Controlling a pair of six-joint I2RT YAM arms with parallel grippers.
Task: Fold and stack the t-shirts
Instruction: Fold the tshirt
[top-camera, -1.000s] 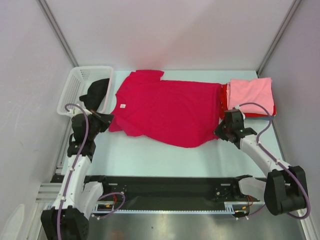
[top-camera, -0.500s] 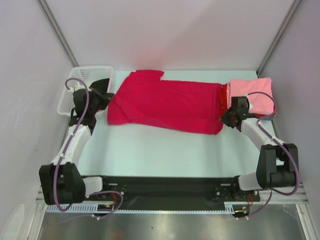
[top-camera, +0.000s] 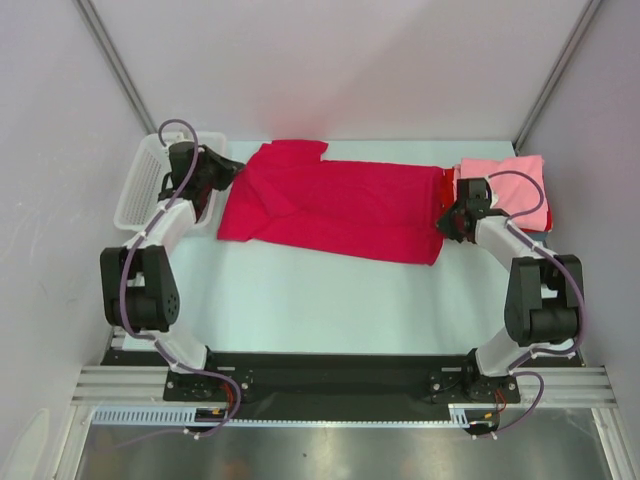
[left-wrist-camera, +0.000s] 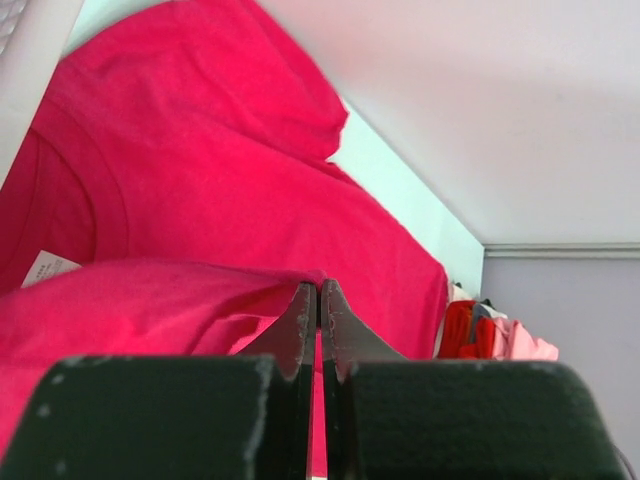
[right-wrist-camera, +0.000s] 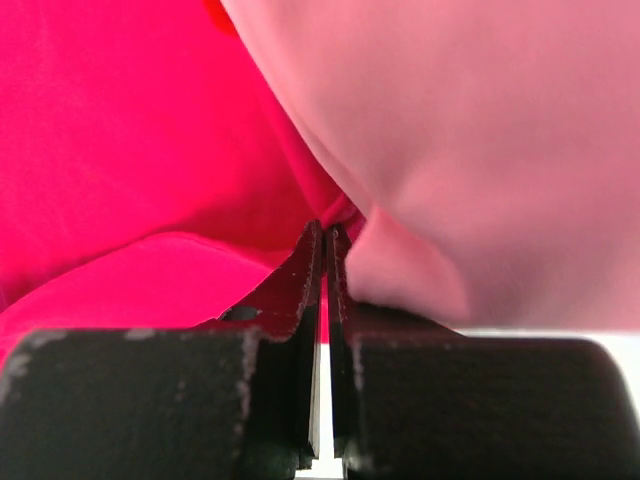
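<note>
A crimson-red t-shirt (top-camera: 335, 205) lies across the back of the table, its near long edge folded up over itself. My left gripper (top-camera: 228, 170) is shut on the shirt's left edge; the pinched fold shows in the left wrist view (left-wrist-camera: 200, 300). My right gripper (top-camera: 446, 215) is shut on the shirt's right edge, seen close in the right wrist view (right-wrist-camera: 150, 270). A folded light pink t-shirt (top-camera: 505, 188) lies on a folded red one at the right, and fills the right wrist view (right-wrist-camera: 470, 130) beside my fingers. The black t-shirt is hidden.
A white mesh basket (top-camera: 140, 185) stands at the back left, next to my left arm. The enclosure walls close in the back and both sides. A black rail (top-camera: 320, 375) runs along the near edge.
Both grippers have carried the shirt's near edge away from the arm bases toward the back, folding the shirt into a narrower band. The left arm now hides the black cloth in the basket.
</note>
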